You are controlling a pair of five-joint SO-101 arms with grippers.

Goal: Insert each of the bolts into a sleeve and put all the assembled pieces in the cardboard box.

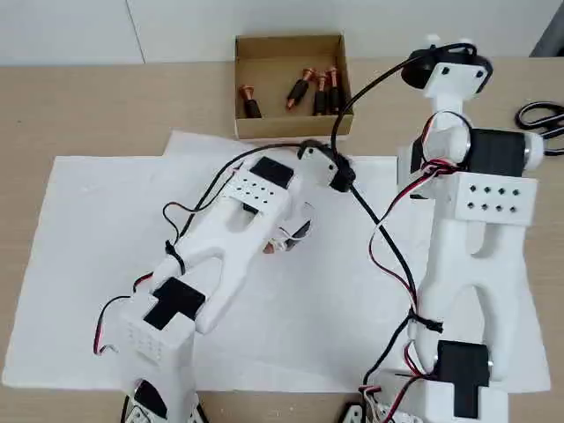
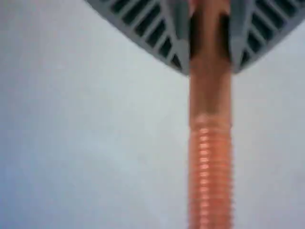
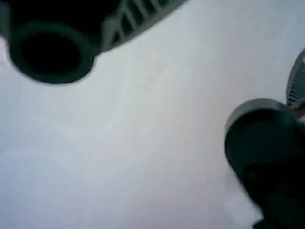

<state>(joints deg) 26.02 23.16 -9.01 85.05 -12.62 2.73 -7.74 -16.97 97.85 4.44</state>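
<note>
— Which step are you at?
— Your left gripper (image 2: 209, 43) is clamped on a bolt (image 2: 209, 143) over the paper (image 1: 88, 264). For the right gripper (image 1: 445, 66) I cannot tell. 4 pieces (image 1: 313, 92) lie in the box (image 1: 242, 84). Next, I think, you must line the bolt up with a sleeve (image 3: 47, 52).
— And around?
— A wood table (image 1: 88, 97), with scissors (image 1: 542, 119) on it.

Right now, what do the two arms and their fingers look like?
The left arm and right arm are white plastic with black motor blocks and grids of small holes. Thin red, black and white wires and a thick black cable trail along them. The left arm's fingers are grey and ribbed.
</note>
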